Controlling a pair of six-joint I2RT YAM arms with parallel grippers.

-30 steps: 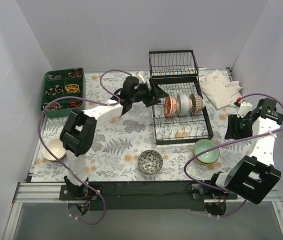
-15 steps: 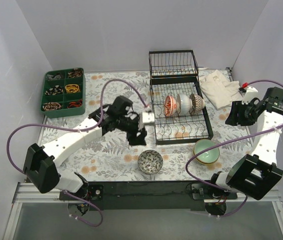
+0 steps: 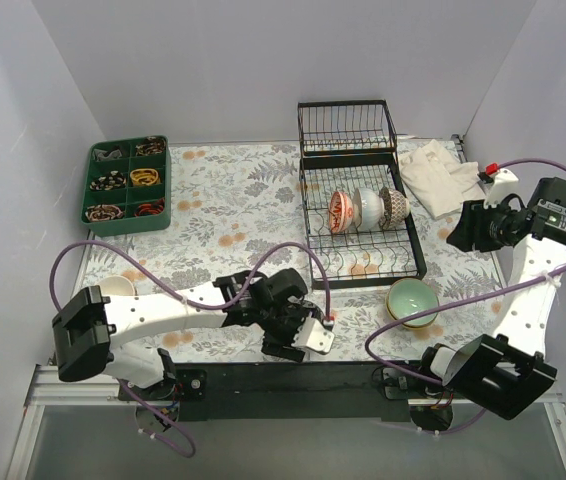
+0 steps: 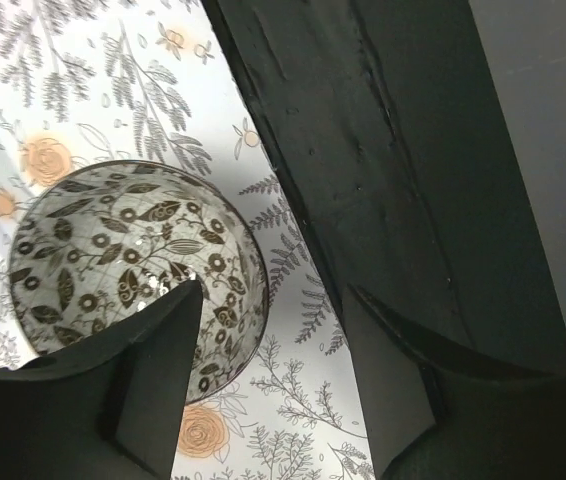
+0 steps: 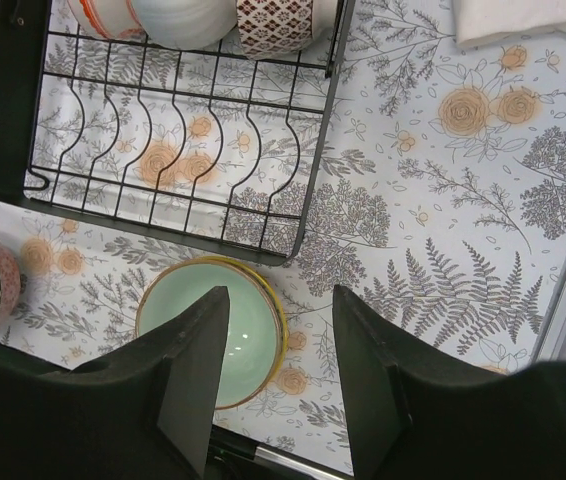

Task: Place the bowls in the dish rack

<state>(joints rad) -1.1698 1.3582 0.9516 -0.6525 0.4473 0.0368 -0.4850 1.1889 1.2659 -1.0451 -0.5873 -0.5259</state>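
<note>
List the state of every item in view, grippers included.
Dish rack: three bowls loaded, front rows free.
Red-orange bowl: on edge in rack.
White bowl: same.
Brown lattice bowl: same.
Leaf-patterned bowl: upright on table.
Pale green bowl: upright on table.
Cream bowl: on table, partly hidden.
Left gripper: open over leaf-patterned bowl's rim.
Right gripper: open, empty.

Six bowls (image 3: pixel 341 212) (image 3: pixel 368 207) (image 3: pixel 393 205) (image 3: pixel 413 298) (image 3: pixel 115 287) (image 4: pixel 113 260), one rack (image 3: pixel 368 281), one tray (image 3: pixel 129 186)

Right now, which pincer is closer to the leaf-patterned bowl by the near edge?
Left. The left pincer sits at the leaf-patterned bowl, one finger over its rim. The right pincer is far off to the right, past the dish rack.
</note>
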